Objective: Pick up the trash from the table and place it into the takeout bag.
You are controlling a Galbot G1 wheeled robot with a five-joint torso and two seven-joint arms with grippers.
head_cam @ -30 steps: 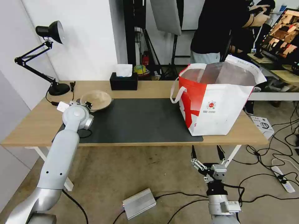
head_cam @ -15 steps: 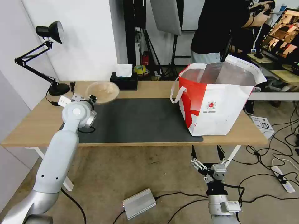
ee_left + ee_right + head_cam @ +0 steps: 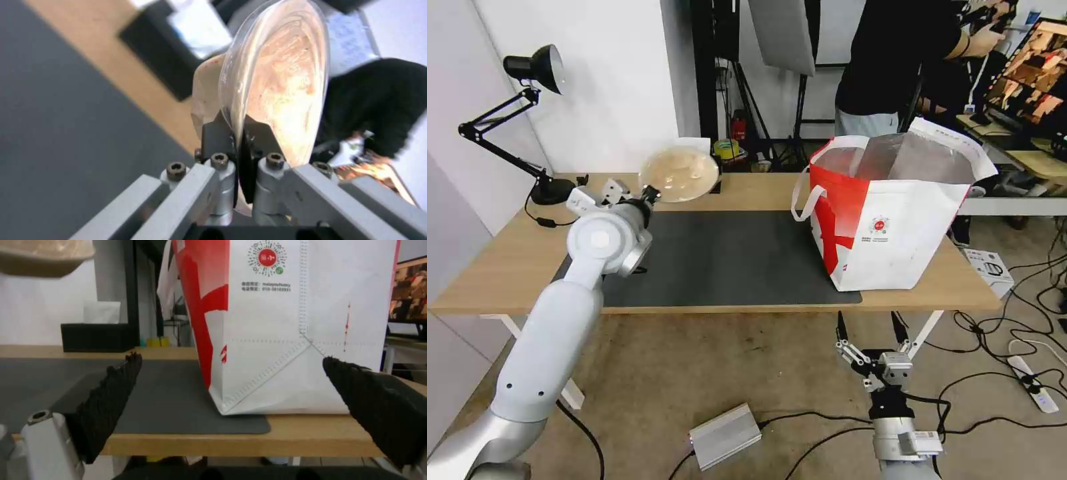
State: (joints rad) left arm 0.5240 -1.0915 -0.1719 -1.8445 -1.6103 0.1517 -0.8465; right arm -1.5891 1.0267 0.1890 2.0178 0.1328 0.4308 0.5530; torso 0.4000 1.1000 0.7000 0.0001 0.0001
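Left gripper holds the pulp bowl on edge above the table

Head view: the left gripper (image 3: 648,193) is clamped on the rim of the shallow beige pulp bowl (image 3: 680,175), which is lifted off the table (image 3: 507,260) and tipped so its pale, smeared inside faces the camera. The bowl hangs over the far edge of the dark grey mat (image 3: 727,257), well to the left of the takeout bag (image 3: 894,220). That bag stands upright on the mat's right end, boxy, white and red, its silver foil mouth open, a white loop handle drooping on the side facing the bowl. A black tissue box (image 3: 715,187) is mostly hidden behind the bowl. A black desk lamp (image 3: 527,120) stands far left of the bag on the bare wood. The right gripper (image 3: 872,337) hangs below the table edge, just under the bag's near corner, its fingers spread wide and holding nothing.

Left wrist view: the two black fingers (image 3: 218,136) pinch the bowl's thin rim between them; a clear film covers the fibrous beige bowl (image 3: 276,80). The tissue box (image 3: 155,63) sits beyond on the wood.

Right wrist view: the ridged black pads (image 3: 111,390) stand far apart, framing the bag (image 3: 293,323) and its round red logo; the bowl's underside (image 3: 44,256) hangs high, left of the bag
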